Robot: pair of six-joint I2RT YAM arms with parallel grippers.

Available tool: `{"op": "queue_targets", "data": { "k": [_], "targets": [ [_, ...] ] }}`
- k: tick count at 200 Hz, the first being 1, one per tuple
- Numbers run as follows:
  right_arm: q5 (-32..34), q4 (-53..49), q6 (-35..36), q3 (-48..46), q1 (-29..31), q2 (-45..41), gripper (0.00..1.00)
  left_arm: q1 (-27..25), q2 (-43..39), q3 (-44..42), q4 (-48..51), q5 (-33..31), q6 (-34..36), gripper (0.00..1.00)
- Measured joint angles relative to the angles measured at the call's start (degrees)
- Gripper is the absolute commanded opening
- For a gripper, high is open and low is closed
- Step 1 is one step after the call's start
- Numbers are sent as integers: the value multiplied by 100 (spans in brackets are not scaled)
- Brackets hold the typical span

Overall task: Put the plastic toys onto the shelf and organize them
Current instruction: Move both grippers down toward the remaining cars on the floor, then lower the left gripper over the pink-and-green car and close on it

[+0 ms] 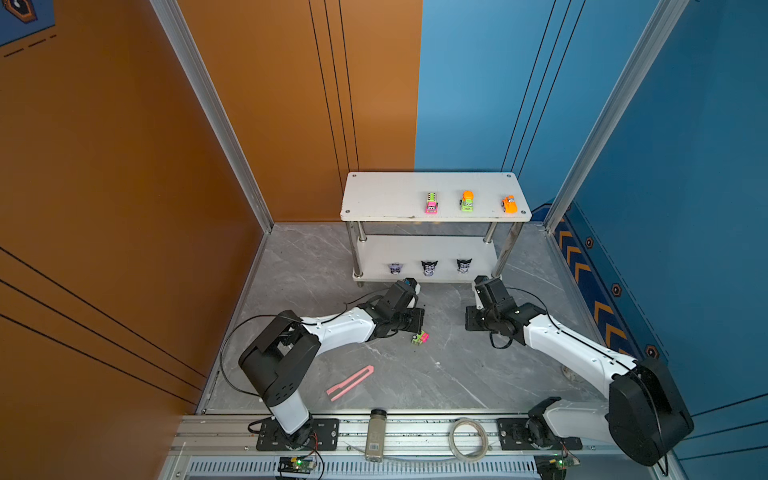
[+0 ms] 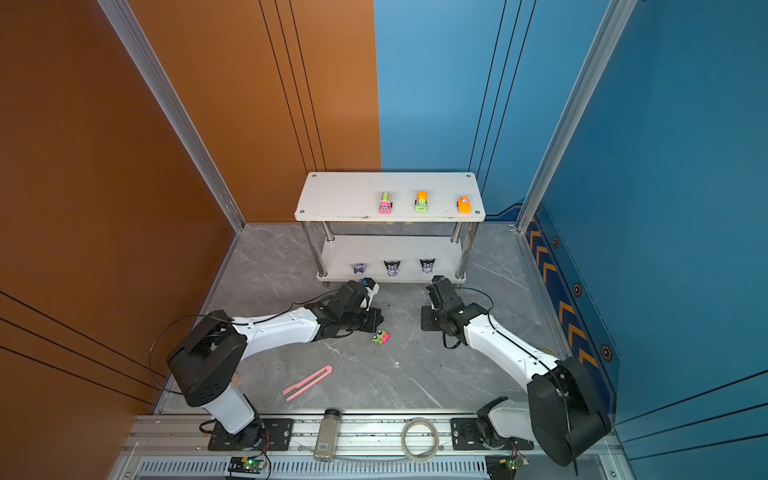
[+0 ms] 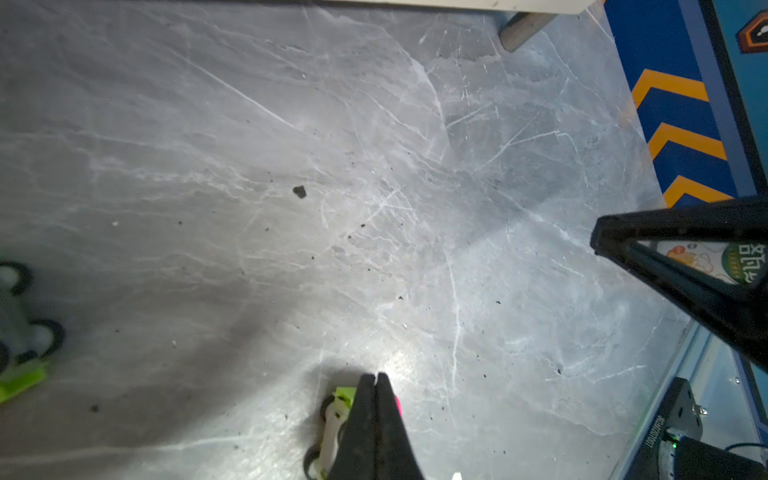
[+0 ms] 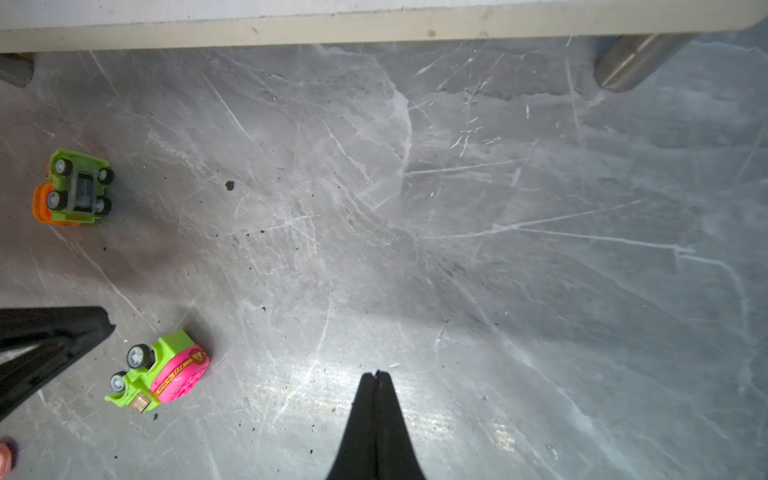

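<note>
Glossy plastic car, brushed-metal shelf leg — scratched, faintly shiny marbled tabletop.

Three cars sit on the shelf's upper tier, three figurines on the lower, two cars before it.

I've got a white shelf: on top a pink car, a green car with orange cap, an orange car by its right edge. Purple-black-white figurines below. Grey, white-veined tabletop; green-and-pink car, pink strip towards its front edge
</note>
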State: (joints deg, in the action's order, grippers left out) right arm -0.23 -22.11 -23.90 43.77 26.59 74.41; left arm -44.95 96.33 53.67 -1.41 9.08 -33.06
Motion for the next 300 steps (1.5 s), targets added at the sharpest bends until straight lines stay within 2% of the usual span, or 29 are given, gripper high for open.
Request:
{"op": "queue_targets", "data": {
  "k": [128, 227, 252, 300],
  "targets": [
    [-280, 50, 7, 0, -120, 348, 0, -107, 118, -24, 409, -286, -155, 0],
    [-404, 175, 4, 0, -149, 564, 0, 321, -157, -811, 417, -448, -195, 0],
    [-409, 179, 2, 0, -149, 566, 0, 323, -404, -833, 688, -542, -151, 11],
    [-409, 240, 2, 0, -149, 568, 0, -275, -1102, -616, 1217, -962, 70, 50]
  ]
}}
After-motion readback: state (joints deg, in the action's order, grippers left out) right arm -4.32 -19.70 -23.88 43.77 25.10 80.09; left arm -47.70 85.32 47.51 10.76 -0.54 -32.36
